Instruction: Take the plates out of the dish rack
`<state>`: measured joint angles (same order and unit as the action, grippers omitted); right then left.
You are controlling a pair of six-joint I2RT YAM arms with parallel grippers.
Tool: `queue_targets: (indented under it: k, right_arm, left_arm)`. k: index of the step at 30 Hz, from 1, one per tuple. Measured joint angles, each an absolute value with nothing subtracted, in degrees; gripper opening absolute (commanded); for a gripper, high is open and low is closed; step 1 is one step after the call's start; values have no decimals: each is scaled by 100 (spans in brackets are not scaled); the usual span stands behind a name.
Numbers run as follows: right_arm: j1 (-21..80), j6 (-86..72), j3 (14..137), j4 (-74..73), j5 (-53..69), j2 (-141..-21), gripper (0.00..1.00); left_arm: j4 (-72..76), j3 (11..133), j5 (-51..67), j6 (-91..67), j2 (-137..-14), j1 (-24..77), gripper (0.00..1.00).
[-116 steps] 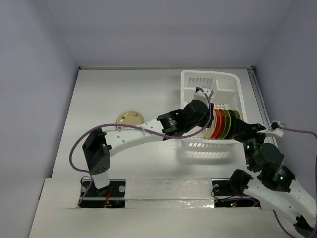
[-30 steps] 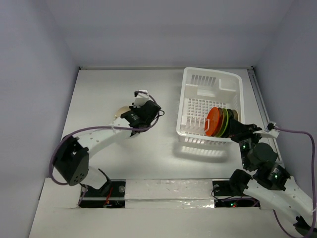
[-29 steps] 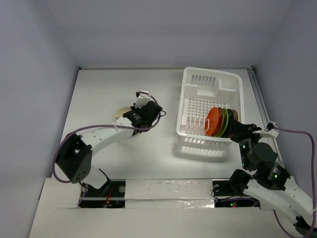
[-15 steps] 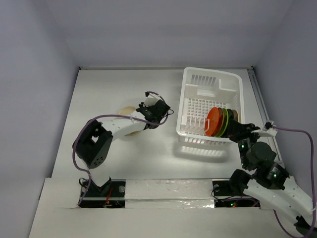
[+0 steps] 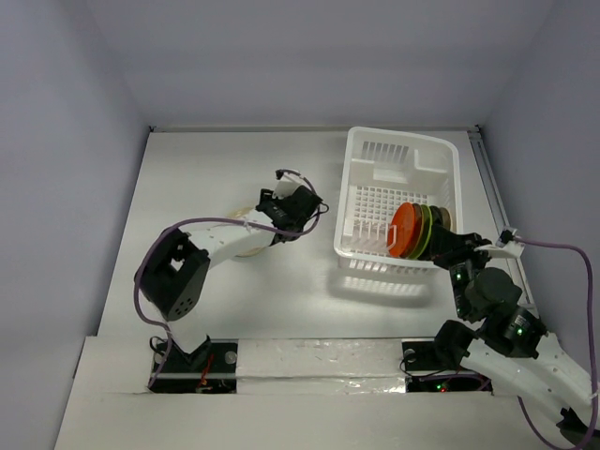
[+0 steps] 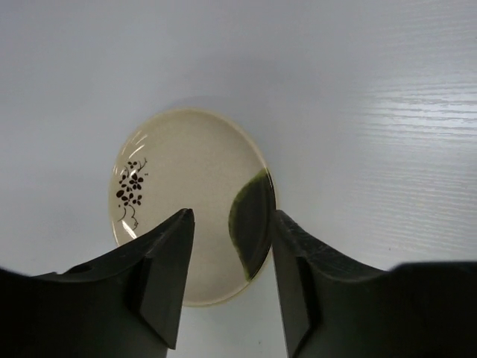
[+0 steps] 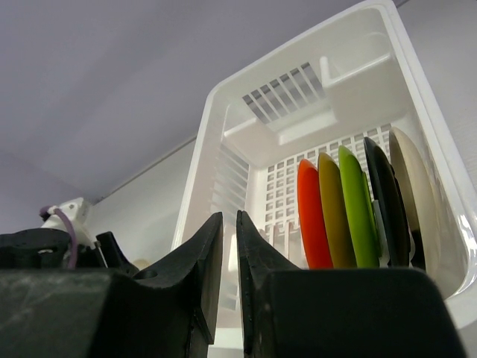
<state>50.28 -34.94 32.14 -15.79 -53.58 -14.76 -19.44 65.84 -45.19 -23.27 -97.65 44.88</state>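
Plates (image 5: 406,231) stand on edge in the rack (image 5: 398,136), well right of the released left tool (image 6: 229,224); the clenched, empty right tool (image 7: 229,220) sits nearer.

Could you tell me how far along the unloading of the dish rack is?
Done: two beige plates lie stacked on the table. In hand: nothing; the left gripper hovers over them, jaws open and empty. Left: five plates stand on edge in the dish rack, the right gripper near its corner, empty.
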Motion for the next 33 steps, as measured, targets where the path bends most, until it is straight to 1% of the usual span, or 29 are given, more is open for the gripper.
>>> queue_targets:
  k: [3,4,5,6,7,8,9,11,12,15,18,20,21,23,24,25,28,32,33]
  right_arm:
    - [5028,-3489,3214,-1579,-5358,-1505,19]
    - [5028,-3487,3214,-1581,-5358,-1514,19]
    - [5028,-3487,3214,-1579,-5360,-1520,17]
    - [5028,-3485,3214,-1581,-5360,-1520,13]
    - [5028,-3479,3214,-1581,-5360,-1520,10]
    - [5026,-3479,3214,-1581,-5363,-1520,3]
    - [5028,-3472,3214,-1581,-5363,-1525,0]
    - [5028,-3487,3214,-1586,-5389,-1540,0]
    - [5028,-3496,3214,-1594,-5419,-1549,0]
    - [5028,-3566,3216,-1649,-5540,-1577,0]
    - [5028,-3691,3232,-1824,-5721,-1621,0]
    - [5028,-3817,3273,-2040,-5876,-1647,0]
    - [5028,-3894,3308,-2167,-5953,-1649,0]
    - [5028,-4021,3391,-2375,-6086,-1610,0]
    - [5028,-4084,3426,-2497,-6154,-1529,0]
    - [5028,-4106,3450,-2571,-6202,-1424,0]
    - [5026,-4145,3522,-2665,-6283,-1050,4]
    - [5028,-4224,3553,-2700,-6366,-937,19]
    - [5028,-4233,3553,-2711,-6368,-958,20]
  left_arm:
    - [-2056,6591,-4504,-2359,-9463,4488,51]
    - [-2095,6598,-4480,-2377,-9336,4488,50]
    - [-2128,6600,-4410,-2401,-9181,4488,47]
    - [-2130,6604,-4333,-2432,-9021,4488,36]
    - [-2119,6608,-4204,-2484,-8812,4497,32]
    - [-2093,6608,-3992,-2506,-8589,4519,29]
    - [-2021,6608,-3802,-2530,-8372,4539,17]
    - [-1756,6637,-3304,-2661,-7942,4672,3]
    - [-1623,6692,-3100,-2698,-7780,4790,0]
    - [-1282,7196,-2674,-2797,-7695,5369,0]
    - [-884,7911,-2287,-2862,-8114,5942,0]
    - [-628,8250,-1994,-2906,-8482,6187,4]
    - [-493,8414,-1841,-2939,-8702,6263,8]
    - [-456,8698,-1732,-2965,-9168,6333,13]
    - [-427,8871,-1651,-2976,-9435,6372,18]
    - [-421,9072,-1592,-2989,-9747,6410,19]
    - [-449,9662,-1448,-2995,-10613,6512,25]
    - [-663,10278,-1409,-2991,-11424,6661,36]
    - [-694,10385,-1411,-2989,-11552,6681,36]
